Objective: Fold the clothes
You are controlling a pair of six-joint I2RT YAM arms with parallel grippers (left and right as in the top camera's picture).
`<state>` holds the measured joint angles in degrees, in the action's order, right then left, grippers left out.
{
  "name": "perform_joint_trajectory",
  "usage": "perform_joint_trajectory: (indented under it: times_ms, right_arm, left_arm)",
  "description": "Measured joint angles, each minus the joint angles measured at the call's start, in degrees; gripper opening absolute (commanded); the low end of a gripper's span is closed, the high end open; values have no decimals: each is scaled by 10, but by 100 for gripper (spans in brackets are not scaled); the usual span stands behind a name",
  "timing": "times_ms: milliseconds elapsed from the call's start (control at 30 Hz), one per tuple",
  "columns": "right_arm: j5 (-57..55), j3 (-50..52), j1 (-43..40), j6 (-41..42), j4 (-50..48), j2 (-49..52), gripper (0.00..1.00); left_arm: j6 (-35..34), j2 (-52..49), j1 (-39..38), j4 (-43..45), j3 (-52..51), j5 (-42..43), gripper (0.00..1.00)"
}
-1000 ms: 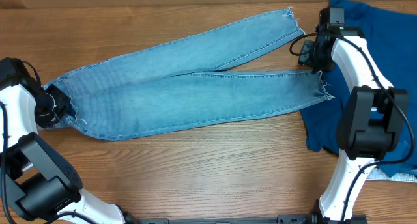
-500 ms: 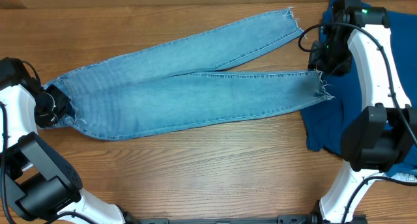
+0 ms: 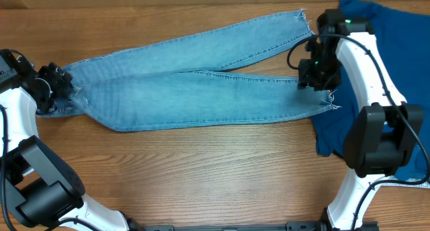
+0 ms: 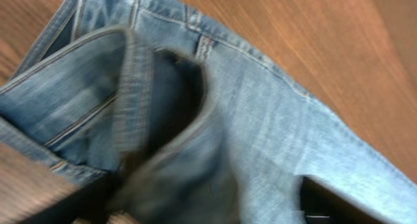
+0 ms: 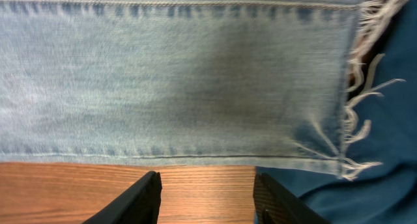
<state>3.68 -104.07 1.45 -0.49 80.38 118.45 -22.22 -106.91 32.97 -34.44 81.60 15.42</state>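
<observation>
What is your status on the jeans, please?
Left gripper open at waistband. Right gripper open, empty, by lower hem. Jeans legs flat, waist end bunched. Hem overlaps blue garment.

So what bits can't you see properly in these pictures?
- Left wrist view: blurred, so whether the left gripper touches the jeans is unclear.
- Overhead: fingertips of the right gripper hide under the right arm.
- Overhead: the dark blue garment is cut by the right edge and partly covered by that arm.
- Right wrist view: the jeans leg runs off the left edge.
</observation>
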Motion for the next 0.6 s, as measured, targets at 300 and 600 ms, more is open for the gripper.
perform_joint_trajectory:
  times_ms: [300,600]
  right_arm:
    - [4,13,13,-9,-7,0,50]
    - [4,13,13,-10,-7,0,50]
  left_arm:
    - [-13,0,0,45,0,75,94]
    - [-15,0,0,87,0,110,100]
